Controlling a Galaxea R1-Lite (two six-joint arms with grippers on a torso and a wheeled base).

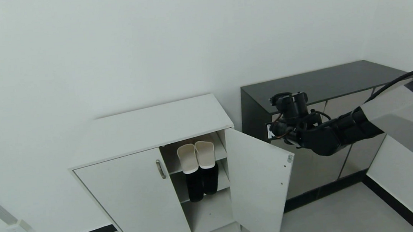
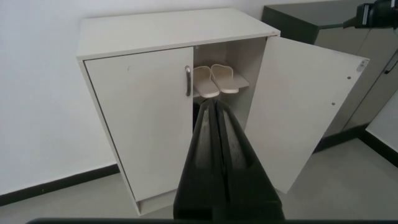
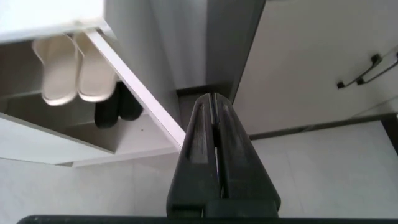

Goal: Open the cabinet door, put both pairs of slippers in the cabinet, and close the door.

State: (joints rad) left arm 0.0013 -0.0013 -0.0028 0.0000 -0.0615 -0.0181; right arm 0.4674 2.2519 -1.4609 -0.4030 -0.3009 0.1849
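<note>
Head view: a white cabinet (image 1: 147, 127) stands on a pale grey floor (image 1: 337, 213) against a plain white wall (image 1: 146, 42) with black skirting, its left door (image 1: 139, 202) shut and its right door (image 1: 260, 186) swung open. Inside, the white slippers (image 1: 196, 155) lie on the upper shelf and the black slippers (image 1: 203, 184) on the shelf below. The right gripper (image 3: 214, 98), fingers pressed together and empty, hangs just beside the open door's free edge, in front of a dark sideboard (image 1: 320, 82); the left gripper (image 2: 216, 104), likewise closed on nothing, faces the cabinet front.
</note>
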